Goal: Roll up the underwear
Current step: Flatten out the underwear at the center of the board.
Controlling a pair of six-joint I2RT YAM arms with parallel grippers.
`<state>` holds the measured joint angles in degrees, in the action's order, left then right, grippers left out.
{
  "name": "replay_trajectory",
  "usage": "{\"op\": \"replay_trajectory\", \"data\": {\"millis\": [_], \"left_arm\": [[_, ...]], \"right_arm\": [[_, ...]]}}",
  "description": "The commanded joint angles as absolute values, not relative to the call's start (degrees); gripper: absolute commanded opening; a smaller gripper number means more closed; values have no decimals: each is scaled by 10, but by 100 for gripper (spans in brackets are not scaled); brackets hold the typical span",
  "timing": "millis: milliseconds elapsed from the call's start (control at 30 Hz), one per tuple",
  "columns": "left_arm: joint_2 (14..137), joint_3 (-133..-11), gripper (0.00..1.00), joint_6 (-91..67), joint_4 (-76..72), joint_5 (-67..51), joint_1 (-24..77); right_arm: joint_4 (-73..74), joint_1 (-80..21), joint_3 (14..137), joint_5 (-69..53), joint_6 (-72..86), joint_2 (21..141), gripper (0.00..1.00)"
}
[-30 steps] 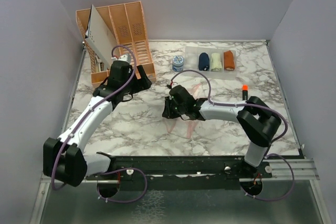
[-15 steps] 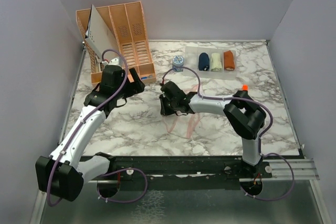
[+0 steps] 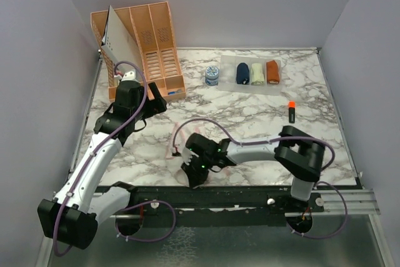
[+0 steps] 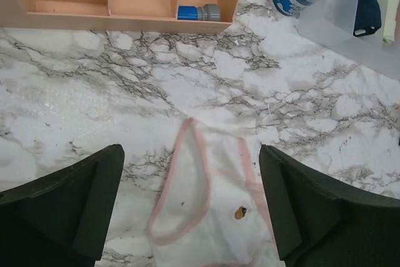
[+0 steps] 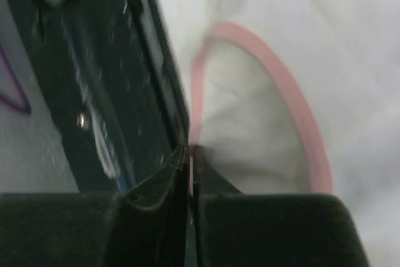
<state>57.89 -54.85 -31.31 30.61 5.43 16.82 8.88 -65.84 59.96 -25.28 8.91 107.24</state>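
The whitish-pink underwear (image 4: 206, 211) with pink edging lies flat on the marble table (image 3: 269, 132), near the front left of centre (image 3: 179, 139). My right gripper (image 3: 192, 176) sits low at the table's front edge, shut on the underwear's pink edging (image 5: 206, 85), which runs into the pinched fingertips of the gripper (image 5: 187, 149). My left gripper (image 4: 190, 151) hangs open above the far end of that underwear, touching nothing; from above it is left of centre (image 3: 153, 105). The navy underwear (image 3: 242, 73) lies rolled at the back, also seen from the left wrist (image 4: 367, 4).
An orange desk organizer (image 3: 150, 35) stands at the back left, a small blue bottle (image 4: 197, 12) in its tray. A blue-white tin (image 3: 212, 76), a cream roll (image 3: 257, 73) and a rust-orange roll (image 3: 272, 71) line the back. An orange marker (image 3: 291, 112) lies right. A black rail (image 3: 250, 193) borders the front edge.
My right gripper has swung from the table's middle toward the front edge, pulling the whitish-pink underwear with it. My left gripper has drawn back to the left and opened a little wider.
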Motion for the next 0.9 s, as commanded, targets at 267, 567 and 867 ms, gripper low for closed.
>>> {"op": "replay_trajectory", "data": {"millis": [267,567,867], "left_arm": [[645,-523,96,-211,226,-152,165],[782,-521,95,-187,263,-139,178],[878,-558,93,-171,297,-76,239]], "right_arm": [[110,-652,474,-30,261,777,50],[297,-606,392,183,546,697,76],[167,-531,275,94,598,636,67]]}}
